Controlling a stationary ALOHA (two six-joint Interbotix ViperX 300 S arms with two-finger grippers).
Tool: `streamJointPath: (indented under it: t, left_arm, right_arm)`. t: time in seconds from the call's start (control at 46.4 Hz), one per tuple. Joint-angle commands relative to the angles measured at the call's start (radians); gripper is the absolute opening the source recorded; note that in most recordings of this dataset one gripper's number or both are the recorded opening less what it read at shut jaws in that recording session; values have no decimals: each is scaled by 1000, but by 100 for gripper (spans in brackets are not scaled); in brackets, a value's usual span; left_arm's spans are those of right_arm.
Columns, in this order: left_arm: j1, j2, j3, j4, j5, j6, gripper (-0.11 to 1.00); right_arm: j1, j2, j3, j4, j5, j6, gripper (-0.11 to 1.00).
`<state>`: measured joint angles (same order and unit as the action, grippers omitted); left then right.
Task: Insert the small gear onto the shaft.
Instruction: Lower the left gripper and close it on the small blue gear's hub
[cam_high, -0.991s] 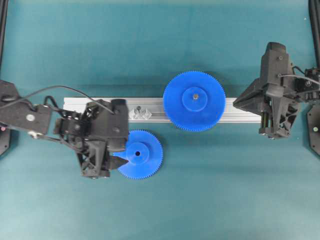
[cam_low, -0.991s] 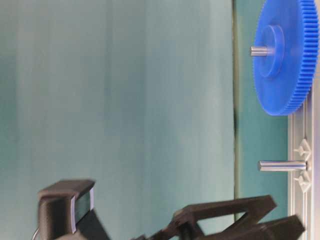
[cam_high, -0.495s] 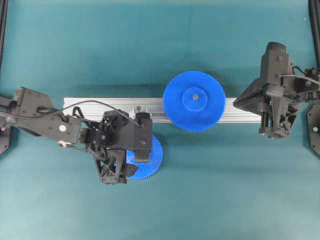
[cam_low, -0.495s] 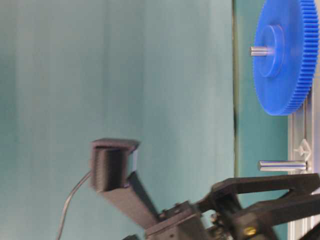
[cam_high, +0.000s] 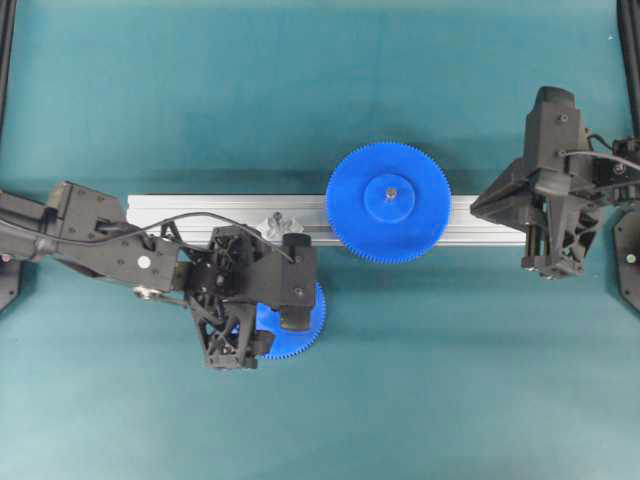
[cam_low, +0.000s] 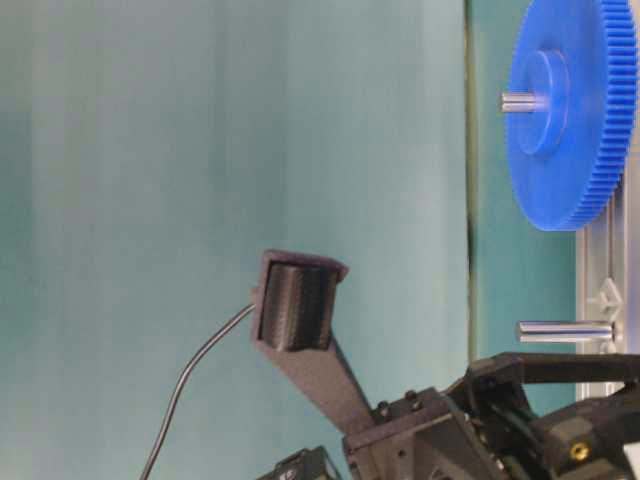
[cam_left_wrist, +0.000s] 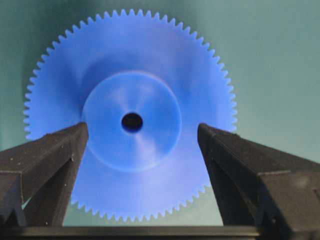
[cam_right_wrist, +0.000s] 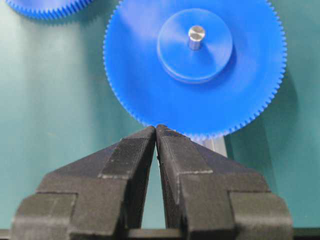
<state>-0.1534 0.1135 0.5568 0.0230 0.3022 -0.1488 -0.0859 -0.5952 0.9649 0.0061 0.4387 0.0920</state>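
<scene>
- The left gripper (cam_left_wrist: 140, 135) is wide open above the small gear (cam_left_wrist: 131, 117). The left wrist view shows one finger (cam_left_wrist: 47, 160) on each side of the raised hub, and neither touches it.
- The overhead view hides most of this gear (cam_high: 300, 325) under the arm. It lies flat on the green table (cam_high: 320, 80), just beside the aluminium rail (cam_high: 180, 212).
- The shaft (cam_low: 565, 331) stands bare on the rail, clear only in the table-level view.
- The right gripper (cam_right_wrist: 156, 137) has its fingers pressed together and holds nothing. It is near the rim of the larger gear (cam_right_wrist: 195, 65), which sits on its own pin (cam_right_wrist: 196, 35).
</scene>
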Motion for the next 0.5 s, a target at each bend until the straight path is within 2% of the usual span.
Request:
streamJointPath:
  t: [0.0,0.474]
  left_arm:
    - [0,-8,-23,3,-2,3,88]
    - [0,26,-26,3,2,3,88]
  right_arm:
    - [-2,-6,-8,3,-8,8,22]
    - [-2,-8,2,5,-11,9,22]
